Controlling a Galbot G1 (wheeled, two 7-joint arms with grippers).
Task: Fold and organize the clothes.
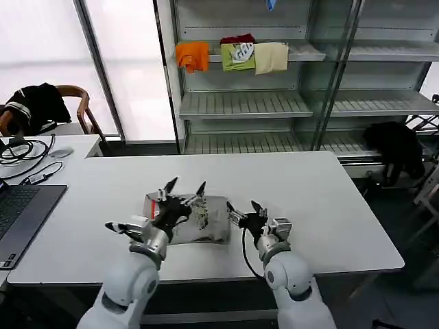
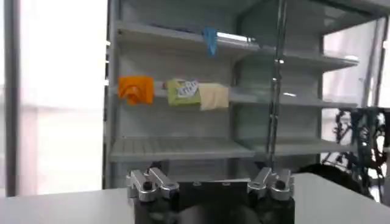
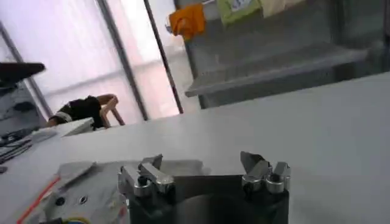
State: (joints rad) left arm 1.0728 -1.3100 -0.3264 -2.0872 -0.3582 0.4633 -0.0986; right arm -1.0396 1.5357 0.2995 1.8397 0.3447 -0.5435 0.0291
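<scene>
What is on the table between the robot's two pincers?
In the head view, the folded grey shirt lies between the left pincer and the right pincer.

One light grey soft-fabric shirt [image 1: 199, 223], folded into a compact flat rectangle, lies on the white table near the front edge, roughly centre. Orange/red strip runs along its left edge. Small multicoloured print sits mid-panel, slightly right of centre. Near edge looks a bit rumpled, with dark shadow under the fold. In the right wrist view the same grey fabric [image 3: 85, 185] lies flat on the tabletop, orange strip along one edge, two small dark dots beside it.
</scene>
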